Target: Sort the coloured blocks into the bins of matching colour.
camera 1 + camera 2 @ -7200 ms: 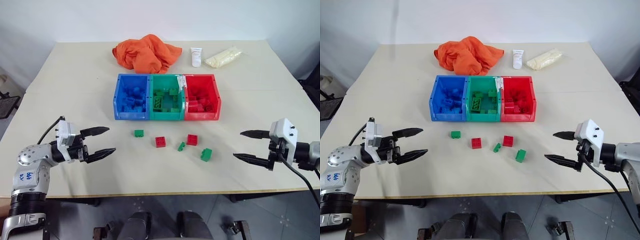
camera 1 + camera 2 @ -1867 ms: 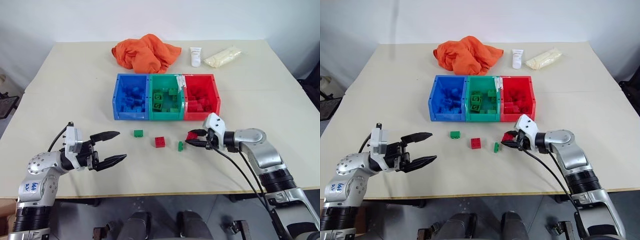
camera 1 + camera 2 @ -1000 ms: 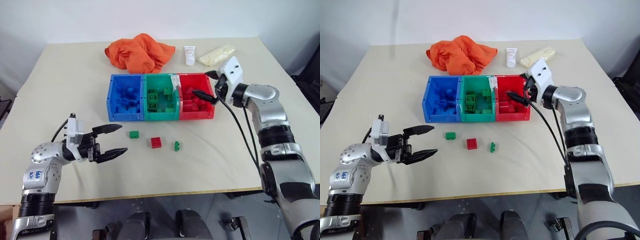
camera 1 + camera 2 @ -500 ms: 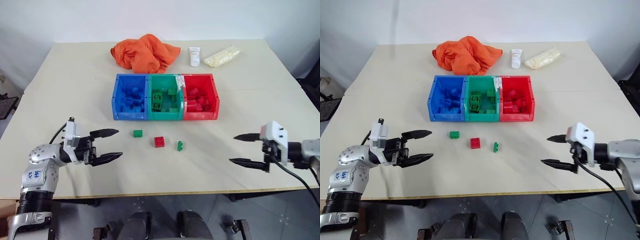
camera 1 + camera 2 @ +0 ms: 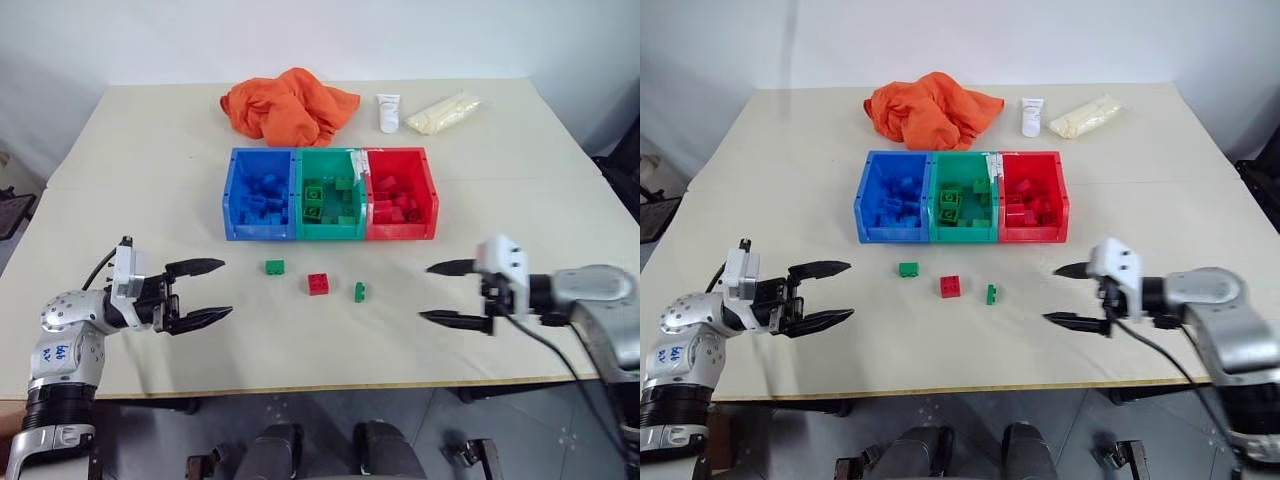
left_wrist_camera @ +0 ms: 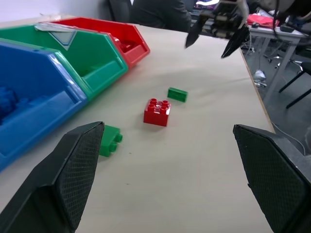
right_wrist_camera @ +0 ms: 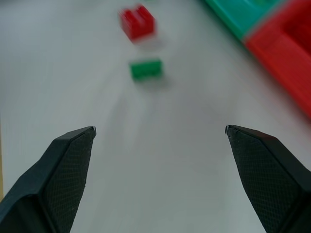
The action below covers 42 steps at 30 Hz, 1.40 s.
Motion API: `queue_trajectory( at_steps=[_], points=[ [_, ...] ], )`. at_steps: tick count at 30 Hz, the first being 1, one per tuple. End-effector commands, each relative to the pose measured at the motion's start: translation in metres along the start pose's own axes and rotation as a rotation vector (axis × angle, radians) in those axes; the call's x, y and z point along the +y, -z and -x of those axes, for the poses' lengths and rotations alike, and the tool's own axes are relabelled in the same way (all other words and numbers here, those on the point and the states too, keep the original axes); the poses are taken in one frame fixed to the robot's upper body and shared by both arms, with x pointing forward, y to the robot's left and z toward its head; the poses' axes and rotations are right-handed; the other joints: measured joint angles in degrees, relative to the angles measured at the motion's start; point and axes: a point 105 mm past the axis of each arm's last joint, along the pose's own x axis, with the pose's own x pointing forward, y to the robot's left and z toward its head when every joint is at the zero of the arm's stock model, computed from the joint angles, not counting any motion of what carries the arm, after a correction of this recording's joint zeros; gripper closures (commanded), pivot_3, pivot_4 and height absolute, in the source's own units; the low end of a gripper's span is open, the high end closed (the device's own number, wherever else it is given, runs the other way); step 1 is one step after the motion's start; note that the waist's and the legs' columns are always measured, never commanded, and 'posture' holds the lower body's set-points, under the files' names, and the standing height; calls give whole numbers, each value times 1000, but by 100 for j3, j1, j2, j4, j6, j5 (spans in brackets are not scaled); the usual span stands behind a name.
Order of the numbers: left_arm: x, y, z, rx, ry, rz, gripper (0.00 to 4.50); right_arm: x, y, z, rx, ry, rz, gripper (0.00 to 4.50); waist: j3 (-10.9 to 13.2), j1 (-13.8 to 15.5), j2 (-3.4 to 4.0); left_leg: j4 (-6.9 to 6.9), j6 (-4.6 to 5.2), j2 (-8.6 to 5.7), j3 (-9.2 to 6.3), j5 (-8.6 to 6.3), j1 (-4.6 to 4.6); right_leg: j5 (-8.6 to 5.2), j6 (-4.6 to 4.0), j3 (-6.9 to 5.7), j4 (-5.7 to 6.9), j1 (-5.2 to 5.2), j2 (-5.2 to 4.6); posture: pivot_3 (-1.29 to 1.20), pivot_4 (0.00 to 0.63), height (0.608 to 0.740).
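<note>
The left hand [image 5: 205, 292] hovers low over the pale desk [image 5: 150, 150] at about 8 o'clock from the bins, its two black fingers spread wide apart and level, pointing toward the loose blocks, holding nothing. The right hand [image 5: 447, 295] hangs at about 4 o'clock from the bins, its fingers likewise wide apart and empty, pointing inward across the desk toward the left hand.

Three joined rectangular plastic trays sit in a row mid-desk: a blue bin [image 5: 262, 195], a green bin [image 5: 331, 194] and a red bin [image 5: 401, 193], each holding studded bricks of its own colour.

Three small studded plastic blocks lie loose on the desk just in front of the bins, between the two hands. A green brick [image 5: 274, 267] lies at 6 o'clock from the seam between the blue and green bins. A red square brick [image 5: 319, 284], studs up, sits at its 4 o'clock, apart from it. A smaller green brick [image 5: 359, 291] lies at 3 o'clock from the red one, nearest the right hand.

At 12 o'clock from the bins lie a crumpled orange cloth [image 5: 288, 105], a white tube [image 5: 389, 113] and a pale yellow bag [image 5: 444, 112].
</note>
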Motion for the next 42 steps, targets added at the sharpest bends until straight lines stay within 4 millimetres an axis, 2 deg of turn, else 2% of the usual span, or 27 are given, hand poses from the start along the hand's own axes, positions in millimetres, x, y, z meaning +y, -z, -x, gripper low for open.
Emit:
queue_trajectory(
  at_steps=[1, 4, 11, 14, 21, 22, 25, 29, 35, 38, 42],
  points=[
    [-7, -10, 2, -25, 2, -40, 0, -3, -11, -28, -19, -30, 54, 30, 0, 4, 0, 0, 0, 0, 0, 0, 0, 0, 0, 0, -1, 0, 0, 0, 150, 740],
    [-14, -8, 6, -19, -7, -42, 0, -5, -5, -60, -3, -65, 90, 30, -1, -6, -2, 1, 0, -1, -1, 0, 2, 0, 0, 2, -2, 2, -1, 0, 150, 740],
    [-21, -9, 9, -15, -35, -51, 0, -7, 12, -85, 29, -102, 87, 30, -1, -3, -2, 1, 1, -10, -14, -1, 0, 1, -1, -2, 10, 2, -3, 0, 150, 740],
    [-24, -9, 8, -16, -42, -53, 0, -8, 15, -87, 31, -101, 82, 632, -1, -6, -2, 1, -1, -6, -14, 0, 4, 1, -1, -5, 11, 1, 0, 0, 150, 740],
    [-24, -11, 5, -25, -48, -61, 0, -13, 6, -81, -26, -61, 73, 2995, -1, -5, -2, 1, -2, -5, -14, 0, 5, 1, -1, -5, 14, 0, 1, 0, 150, 740],
    [-23, -11, 4, -28, -47, -63, 0, -13, 3, -79, -38, -56, 76, 3042, -1, -4, -2, 1, -2, -5, -14, 0, 5, 1, -1, -5, 14, 0, 1, 0, 150, 740],
    [-21, -12, 2, -32, -41, -67, 0, -16, -12, -74, -82, -35, 93, 3040, -1, -3, -2, 1, -2, -6, -14, 0, 4, 0, -1, -4, 13, 0, 1, 0, 150, 740],
    [-16, -14, -3, -42, -30, -75, 0, -41, -65, -70, -213, 71, 145, 3040, 0, -18, 0, 1, -3, -6, -14, 0, 4, 1, -1, -5, 12, 0, 1, 0, 150, 740],
    [-9, -14, -7, -50, -19, -84, 0, -77, -116, -83, -304, 168, 186, 3040, 0, -140, 0, -6, -10, -1, -15, 0, 8, 0, -2, -11, 24, -6, 5, 0, 150, 740],
    [-7, -14, -10, -55, -16, -95, 0, -96, -126, -96, -298, 227, 181, 3040, 0, -174, 0, -11, -10, -2, -14, 0, 7, 1, -1, -13, 36, -7, 5, 0, 150, 740],
    [-2, -17, -12, -66, -27, -127, 0, -112, -130, -113, -290, 277, 161, 3040, 0, -217, 0, -11, -11, -2, -15, 0, 6, 1, -1, -16, 39, -8, 5, 0, 150, 740]
  ],
)
